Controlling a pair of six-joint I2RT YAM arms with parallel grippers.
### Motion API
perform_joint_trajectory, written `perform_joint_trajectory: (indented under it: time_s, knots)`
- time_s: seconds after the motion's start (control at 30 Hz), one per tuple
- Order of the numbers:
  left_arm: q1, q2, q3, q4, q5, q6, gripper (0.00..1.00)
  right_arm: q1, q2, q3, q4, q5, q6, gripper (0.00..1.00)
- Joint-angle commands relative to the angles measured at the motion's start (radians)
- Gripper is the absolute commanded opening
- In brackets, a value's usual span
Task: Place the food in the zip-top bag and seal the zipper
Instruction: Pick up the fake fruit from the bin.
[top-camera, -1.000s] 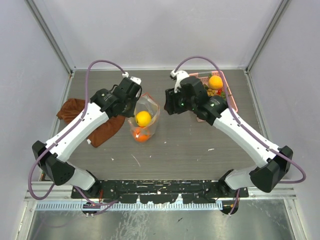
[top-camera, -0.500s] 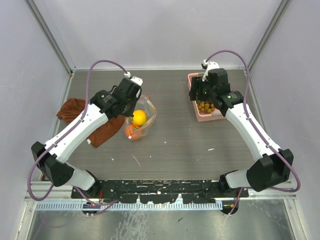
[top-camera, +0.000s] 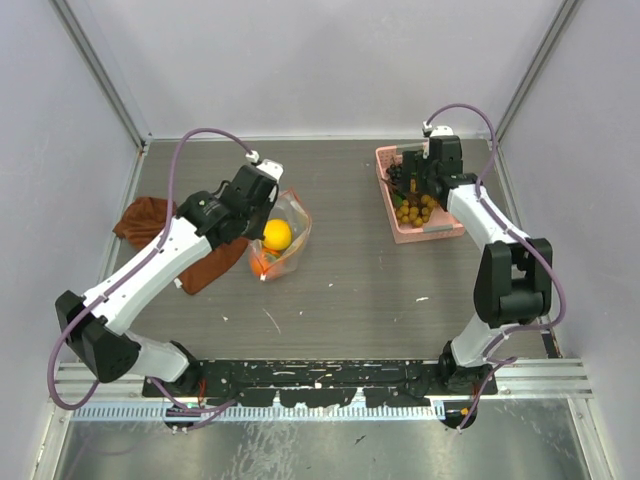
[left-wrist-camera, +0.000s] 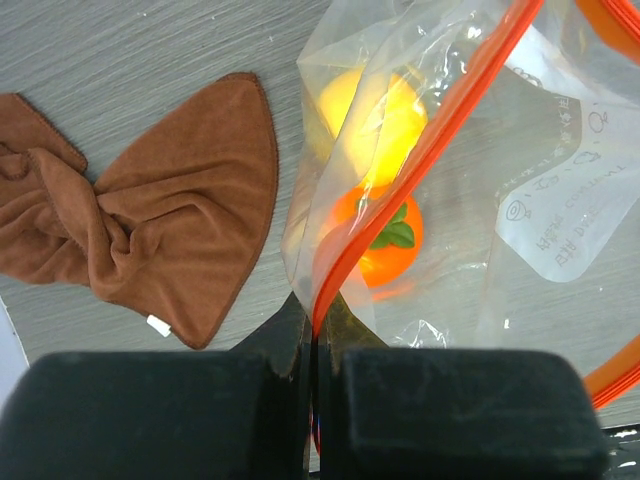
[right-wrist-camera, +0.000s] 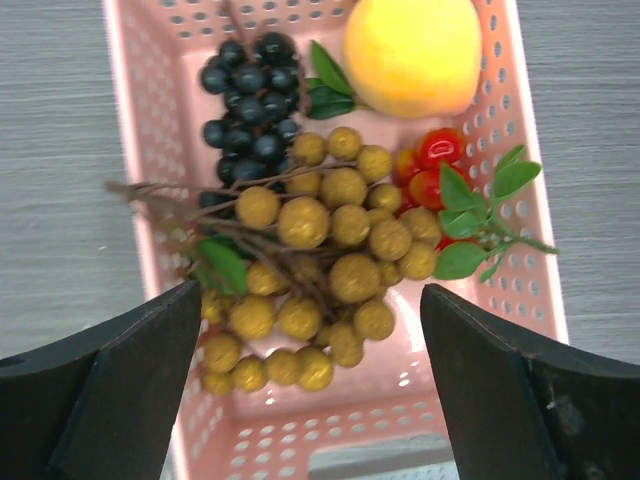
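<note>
Left wrist view: zip-top bag (left-wrist-camera: 520, 200) is cut off at the top and right edges. The zipper (left-wrist-camera: 455, 118) exits at the top, and its lower end vanishes between the pressed-together fingers of the left gripper (left-wrist-camera: 313, 340), itself cropped at the bottom. Orange fruit (left-wrist-camera: 385, 250) is just below yellow fruit (left-wrist-camera: 365, 125), both blurred by plastic. Brown cloth (left-wrist-camera: 170, 230) cropped left.

Right wrist view: pink basket (right-wrist-camera: 150, 150) cropped top and bottom. Dark grapes (right-wrist-camera: 245, 100) sit partly under tan berry bunch (right-wrist-camera: 320, 250). Red fruits (right-wrist-camera: 435, 165), possibly cherries, are half covered. Right gripper (right-wrist-camera: 307, 300) fingers cropped at the bottom.
</note>
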Motion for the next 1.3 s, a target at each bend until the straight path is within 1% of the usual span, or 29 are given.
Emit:
perform_joint_trajectory:
  time_s: [0.0, 0.1, 0.23, 0.5, 0.63, 0.87, 1.03, 1.27]
  knots:
    - [0.005, -0.049, 0.012, 0.047, -0.006, 0.016, 0.0, -0.045, 0.064, 0.079, 0.156, 0.017, -0.09, 0.96]
    - [0.005, -0.043, 0.05, 0.026, -0.004, 0.016, 0.0, -0.065, 0.125, 0.118, 0.18, 0.009, -0.147, 0.99]
    - [0.005, -0.033, 0.084, 0.005, 0.005, 0.018, 0.0, -0.077, 0.202, 0.153, 0.223, 0.003, -0.222, 1.0]
    - [0.004, -0.033, 0.083, 0.008, -0.011, 0.026, 0.0, -0.086, 0.318, 0.213, 0.311, 0.006, -0.324, 1.0]
    - [0.004, -0.029, 0.078, 0.011, -0.003, 0.025, 0.0, -0.089, 0.383, 0.275, 0.332, 0.011, -0.367, 1.0]
    - [0.006, -0.029, 0.078, 0.017, -0.015, 0.035, 0.0, -0.096, 0.516, 0.415, 0.316, 0.004, -0.404, 1.0]
    - [0.011, -0.017, 0.078, 0.015, -0.015, 0.038, 0.0, -0.1, 0.593, 0.484, 0.294, -0.007, -0.406, 1.0]
    - [0.013, -0.011, 0.074, 0.015, -0.013, 0.039, 0.0, -0.11, 0.641, 0.485, 0.261, -0.046, -0.385, 1.0]
